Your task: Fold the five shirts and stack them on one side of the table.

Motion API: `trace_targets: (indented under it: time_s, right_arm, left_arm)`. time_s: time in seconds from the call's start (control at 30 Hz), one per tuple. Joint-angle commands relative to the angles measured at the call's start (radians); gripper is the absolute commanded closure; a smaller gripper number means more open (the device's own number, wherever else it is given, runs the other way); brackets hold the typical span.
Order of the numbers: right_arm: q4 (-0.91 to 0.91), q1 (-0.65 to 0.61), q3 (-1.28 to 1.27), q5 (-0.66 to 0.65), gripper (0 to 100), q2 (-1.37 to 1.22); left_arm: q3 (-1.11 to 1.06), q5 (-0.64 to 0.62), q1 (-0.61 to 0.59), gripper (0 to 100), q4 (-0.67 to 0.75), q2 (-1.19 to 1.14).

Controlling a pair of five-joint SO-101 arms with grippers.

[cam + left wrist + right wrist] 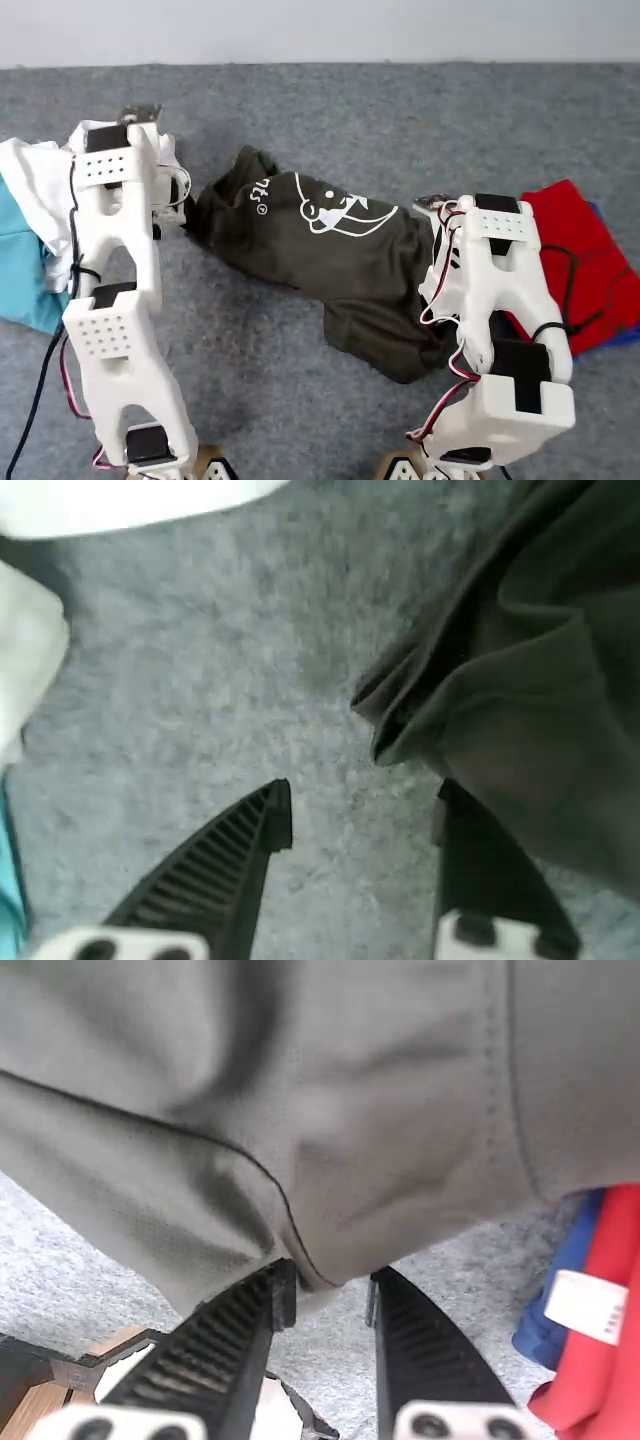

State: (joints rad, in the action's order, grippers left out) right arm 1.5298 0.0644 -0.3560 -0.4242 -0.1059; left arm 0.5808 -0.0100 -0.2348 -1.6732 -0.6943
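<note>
A crumpled dark olive shirt (pixel 340 250) lies slantwise on the grey table (pixel 300 110), its long axis running between both arms. The right gripper (pixel 332 1278) straddles its right edge, jaws parted. The left gripper (pixel 362 795), also parted, hovers just beside its farther left end.

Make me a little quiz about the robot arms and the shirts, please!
1. True or false: the dark shirt is neatly folded.
2. Which shirt lies just beside the right gripper? A. a red one B. a yellow one C. a pink one
3. Fill in the word: the left gripper is ____ (open or shut).

Key
1. False. It lies crumpled between the two arms.
2. A, the red shirt.
3. Open. Its fingers are apart over the grey surface, next to the dark shirt's edge.
</note>
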Motion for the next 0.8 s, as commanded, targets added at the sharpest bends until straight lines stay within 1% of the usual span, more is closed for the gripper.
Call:
trace_targets:
  time_s: [0.0,0.23,0.43,0.6,0.67,0.77]
  right_arm:
    - [-0.007,0.010,0.000,-0.008,88.0,0.047]
    - [-0.007,0.010,0.000,-0.008,88.0,0.047]
    - [-0.007,0.010,0.000,-0.008,88.0,0.047]
    - [-0.007,0.010,0.000,-0.008,88.0,0.050]
    - [-0.007,0.010,0.000,-0.008,88.0,0.050]
    - [-0.007,0.010,0.000,-0.008,88.0,0.051]
  left_arm:
    - [0.021,0.014,0.006,77,0.064,0.005]
    - [0.094,0.014,0.023,77,0.077,-0.098]
    - [0.232,0.012,0.052,77,0.069,-0.210]
    - [0.289,0.012,0.054,77,0.069,-0.299]
    - [0.311,0.012,0.054,80,0.069,-0.322]
    - [0.355,0.012,0.054,89,0.051,-0.341]
